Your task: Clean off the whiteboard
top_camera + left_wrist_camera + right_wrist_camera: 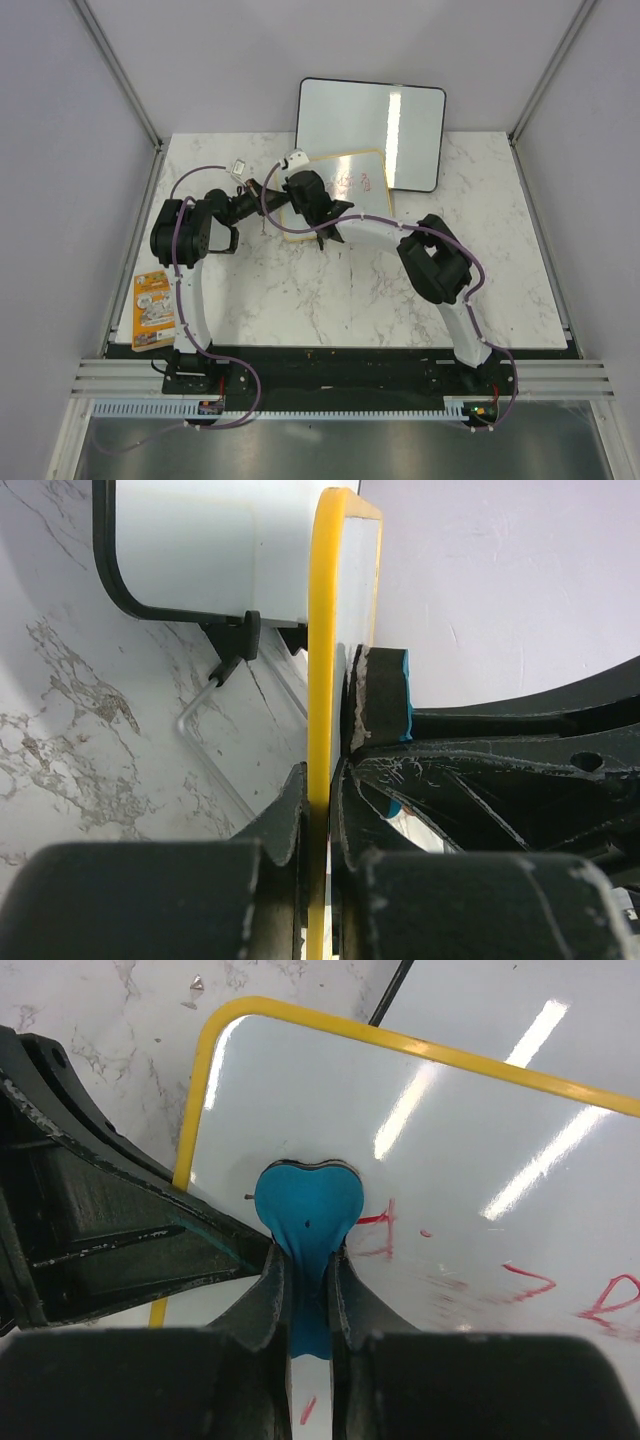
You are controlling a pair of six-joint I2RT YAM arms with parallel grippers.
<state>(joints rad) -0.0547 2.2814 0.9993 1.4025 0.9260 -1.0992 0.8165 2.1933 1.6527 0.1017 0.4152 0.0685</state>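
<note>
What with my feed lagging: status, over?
Left fingers shut on whiteboard edge. Right fingers shut on blue eraser, against board. Red marks unerased. No obstruction seen.

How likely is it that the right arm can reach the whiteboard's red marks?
Probably yes: the right gripper holds a blue eraser against the whiteboard, and red marks lie just beside it with nothing between.

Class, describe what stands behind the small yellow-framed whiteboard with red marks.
A larger black-framed white board stands behind it. Its lower left corner is hidden by the small whiteboard.
</note>
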